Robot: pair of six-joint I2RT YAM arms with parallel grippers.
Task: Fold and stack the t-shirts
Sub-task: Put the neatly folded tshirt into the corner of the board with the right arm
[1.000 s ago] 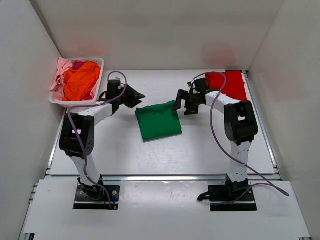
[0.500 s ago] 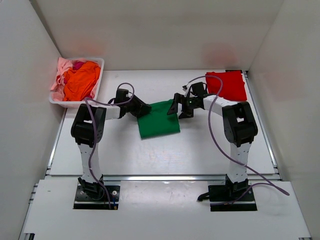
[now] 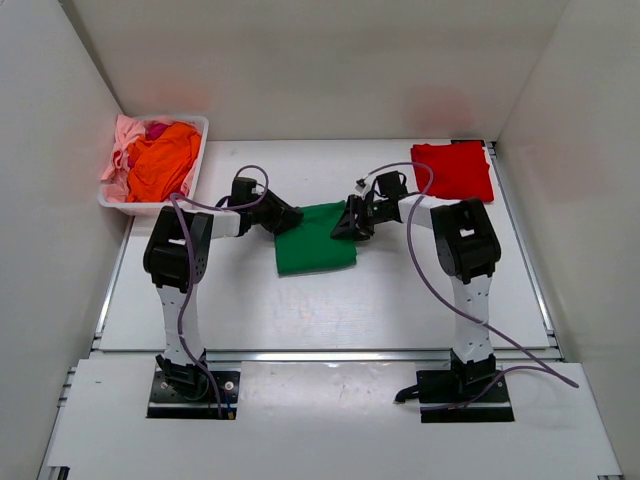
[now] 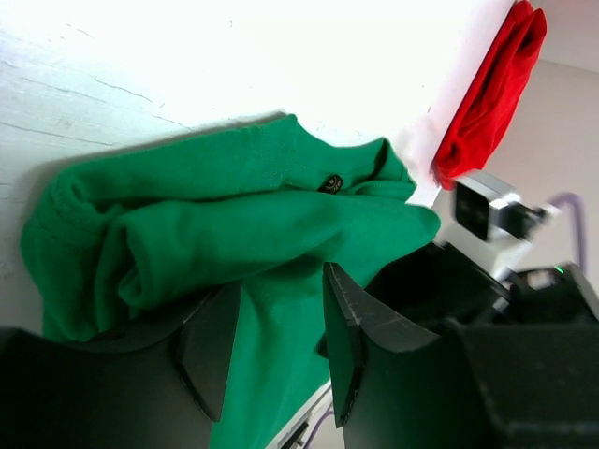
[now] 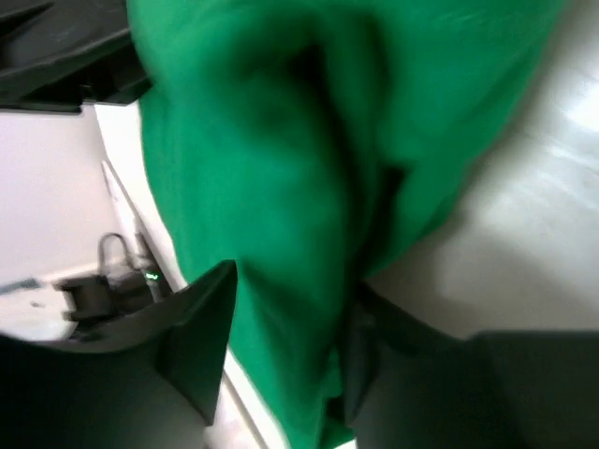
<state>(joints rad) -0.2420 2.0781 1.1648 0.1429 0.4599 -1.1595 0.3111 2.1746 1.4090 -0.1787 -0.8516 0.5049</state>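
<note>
My right fingers (image 3: 343, 228) were just closing onto the green t-shirt (image 3: 318, 240) opposite my left fingers (image 3: 290, 219), already gripping it, ready to lift.

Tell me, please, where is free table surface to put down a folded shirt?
The widest bare patch lies between the green shirt and the arm bases. A narrower strip runs between the basket and the red shirt. It is crowded around the green shirt, where both end effectors meet.
</note>
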